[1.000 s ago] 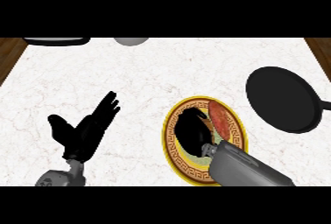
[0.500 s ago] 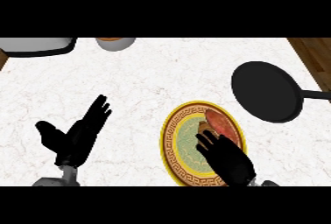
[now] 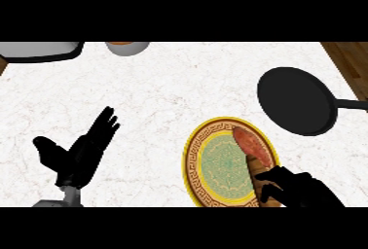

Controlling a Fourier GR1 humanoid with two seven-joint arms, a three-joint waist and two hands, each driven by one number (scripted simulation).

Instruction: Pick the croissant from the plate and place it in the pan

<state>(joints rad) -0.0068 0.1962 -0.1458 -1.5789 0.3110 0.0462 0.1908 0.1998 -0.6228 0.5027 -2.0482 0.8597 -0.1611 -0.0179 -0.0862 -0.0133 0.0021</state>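
A yellow-rimmed patterned plate (image 3: 215, 168) lies at the lower right of the head view. On its right half rests another piece of food, long and reddish-brown. My right hand (image 3: 298, 190) comes in from the lower edge, its fingers curled over the brown croissant and hiding part of it. The black round pan (image 3: 296, 99) sits further back and to the right of the plate, its handle (image 3: 352, 103) pointing right. At the lower left my left hand (image 3: 78, 154) rests open, fingers up, away from the plate.
A grey object (image 3: 39, 50) and a small bowl (image 3: 128, 47) stand at the counter's far edge, upper left. The white marble counter (image 3: 173, 97) ends at the right, where a wooden floor (image 3: 348, 58) shows.
My right hand has drawn back from over the plate's middle to the plate's near right edge, taking the brown croissant with it. The left hand keeps its open pose.
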